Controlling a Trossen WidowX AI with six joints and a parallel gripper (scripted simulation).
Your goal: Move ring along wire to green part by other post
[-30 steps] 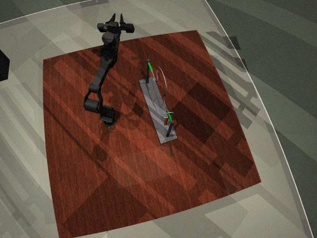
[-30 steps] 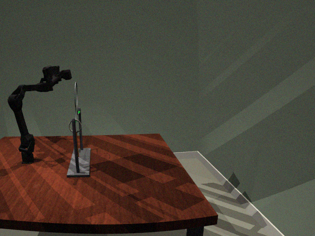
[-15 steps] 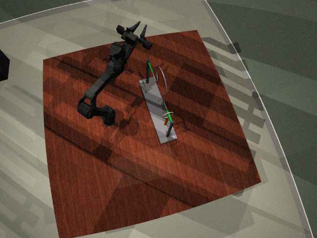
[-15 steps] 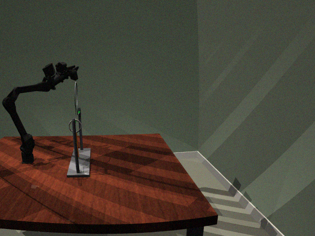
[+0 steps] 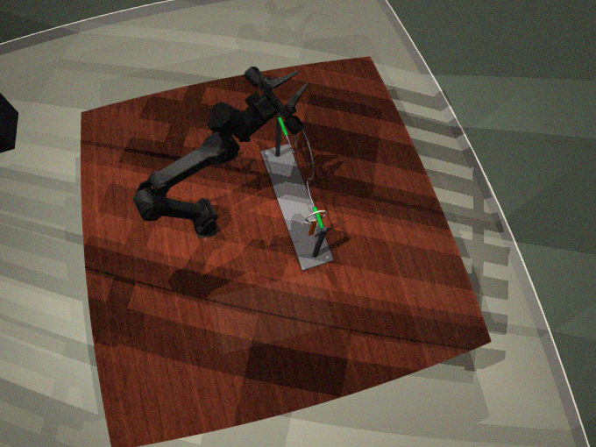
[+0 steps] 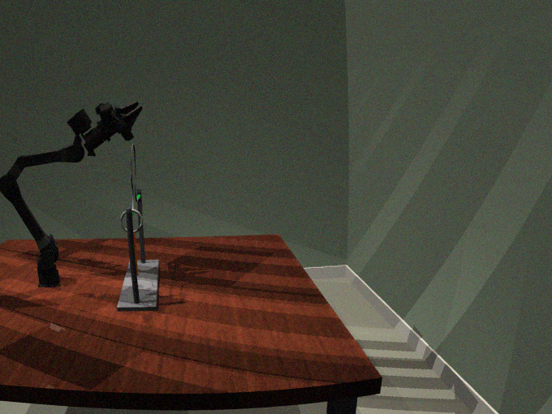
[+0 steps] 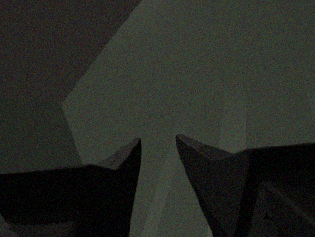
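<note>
The white ring [image 5: 323, 211] [image 6: 141, 221] hangs around the green part [image 5: 319, 223] beside the near post [image 5: 319, 243] [image 6: 133, 262]. Its orange handle [image 5: 312, 227] points down. The grey wire [image 5: 312, 159] rises in a tall loop and runs to the other green part [image 5: 282, 125] [image 6: 138, 196] at the far post [image 5: 277, 139] [image 6: 141, 231]. My gripper [image 5: 301, 78] [image 6: 139, 105] [image 7: 158, 141] is partly open and empty. Its fingers point up and away, high near the far end. In the exterior view the gripper body shows close above the loop's top; the exact gap is unclear.
The posts stand on a grey base plate [image 5: 288, 192] [image 6: 147, 287] on the wooden table [image 5: 192, 346] [image 6: 231, 351]. My arm's base stands on the table to the left of the plate. The wrist view shows only dim walls beyond the fingers.
</note>
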